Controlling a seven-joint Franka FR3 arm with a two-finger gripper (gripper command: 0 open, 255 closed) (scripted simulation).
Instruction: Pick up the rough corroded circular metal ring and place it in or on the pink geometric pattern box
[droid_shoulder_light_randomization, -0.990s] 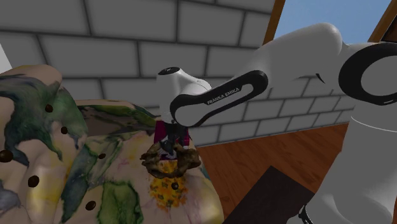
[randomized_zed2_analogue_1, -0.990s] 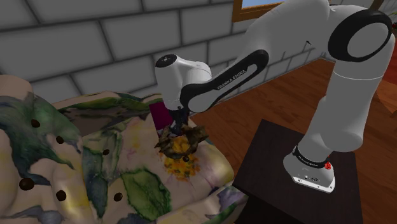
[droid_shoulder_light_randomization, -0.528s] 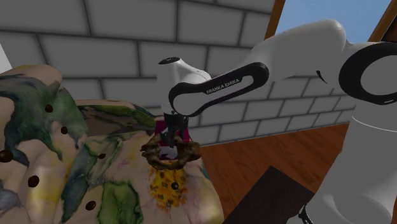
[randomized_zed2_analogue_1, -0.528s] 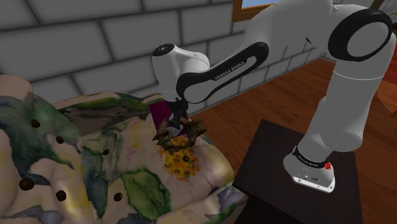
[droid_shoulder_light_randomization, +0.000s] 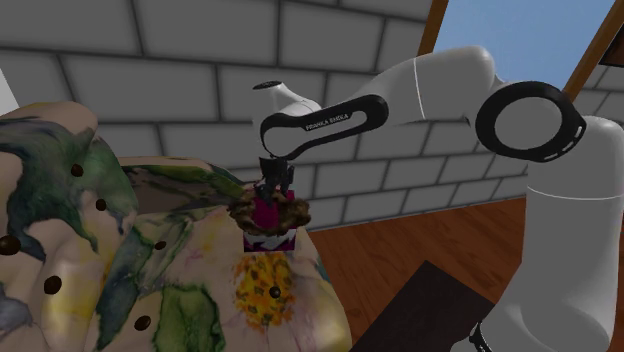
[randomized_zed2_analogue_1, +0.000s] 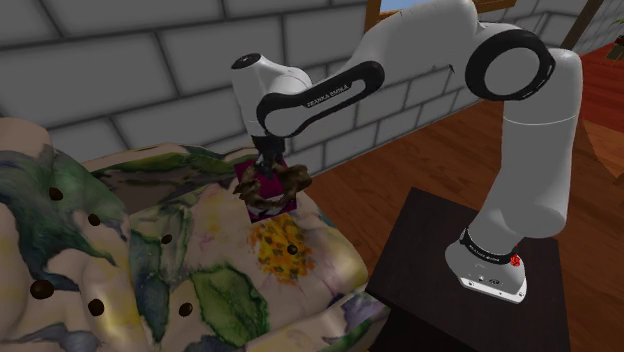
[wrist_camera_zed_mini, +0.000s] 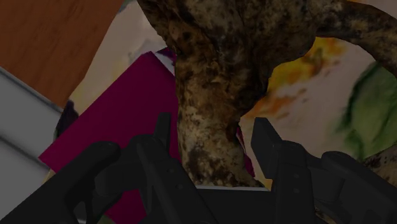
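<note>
Held ring (droid_shoulder_light_randomization: 298, 211) clenched in gripper (droid_shoulder_light_randomization: 270, 187), hanging over box (droid_shoulder_light_randomization: 268, 222) just beneath the jaws, seemingly centred though partly hidden; placing step in hand, needing next a short descent and release.

Two exterior views near the stand (randomized_zed2_analogue_1: 420, 260), both over the floral sofa (droid_shoulder_light_randomization: 150, 270); wrist view seemingly close above.

Magenta box (wrist_camera_zed_mini: 121, 121) partly hidden behind ring (wrist_camera_zed_mini: 210, 95).
</note>
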